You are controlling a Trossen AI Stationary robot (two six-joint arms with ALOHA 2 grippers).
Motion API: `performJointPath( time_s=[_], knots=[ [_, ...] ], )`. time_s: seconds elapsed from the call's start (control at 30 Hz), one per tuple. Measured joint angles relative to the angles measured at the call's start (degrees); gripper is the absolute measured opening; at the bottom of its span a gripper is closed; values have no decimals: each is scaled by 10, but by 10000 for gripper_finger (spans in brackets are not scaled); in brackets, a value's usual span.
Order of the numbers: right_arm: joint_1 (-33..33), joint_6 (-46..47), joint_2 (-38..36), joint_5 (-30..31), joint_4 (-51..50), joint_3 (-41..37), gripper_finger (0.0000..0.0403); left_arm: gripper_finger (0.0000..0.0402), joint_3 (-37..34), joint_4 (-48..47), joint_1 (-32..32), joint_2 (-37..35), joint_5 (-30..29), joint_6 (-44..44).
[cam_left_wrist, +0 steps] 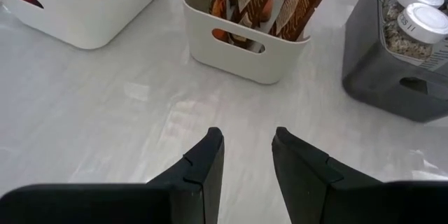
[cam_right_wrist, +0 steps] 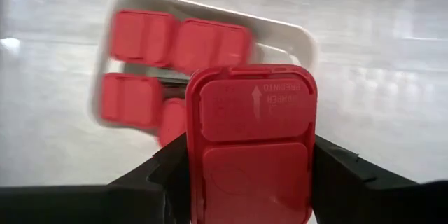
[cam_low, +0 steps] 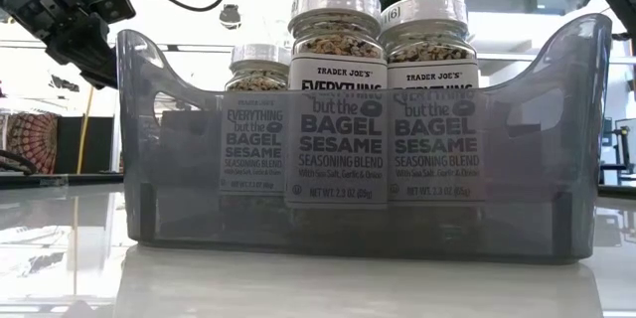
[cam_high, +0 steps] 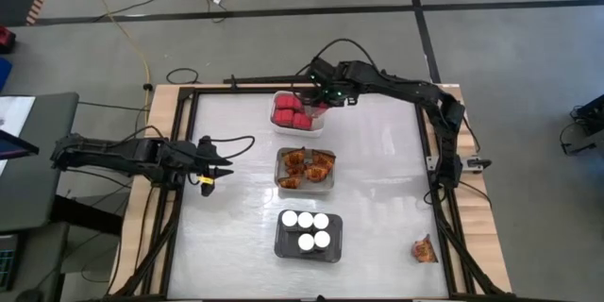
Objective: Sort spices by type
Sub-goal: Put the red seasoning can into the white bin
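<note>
My right gripper (cam_high: 319,106) hangs over the far white tray (cam_high: 279,127), shut on a red boxy spice container (cam_right_wrist: 252,147). Several more red containers (cam_right_wrist: 178,42) lie in that tray below it. A middle tray (cam_left_wrist: 238,59) holds orange-brown packets (cam_high: 307,165). In the dark grey tray (cam_low: 556,159) stand jars with round white lids (cam_low: 335,89). One loose packet (cam_high: 425,249) lies at the table's near right corner. My left gripper (cam_left_wrist: 247,143) waits open at the table's left side, with nothing between its fingers. My right gripper pinches the red container between its two fingers, one on each long side (cam_right_wrist: 192,154). The fingers (cam_right_wrist: 336,175) come from above, slanting down. The container is lifted clear above the tray, its flat lid face toward the wrist camera.
The three trays stand in a row down the table's middle, far to near. Bare white tabletop (cam_high: 387,179) lies to either side of them. A wooden frame (cam_high: 472,236) borders the table.
</note>
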Motion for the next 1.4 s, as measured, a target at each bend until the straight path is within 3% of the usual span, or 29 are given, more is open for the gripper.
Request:
performJointPath(
  time_s=[0.27, 1.17, 1.4],
  knots=[
    [0, 26, 0, 32, -45, 1, 233, 114, 0, -7, 0, 0, 0, 0],
    [16, 117, 0, 61, -18, -54, 233, 114, 0, -16, 0, 0, 0, 18],
    [26, 158, 0, 109, -50, -53, 233, 114, 0, -16, 0, 0, 0, 18]
  ],
)
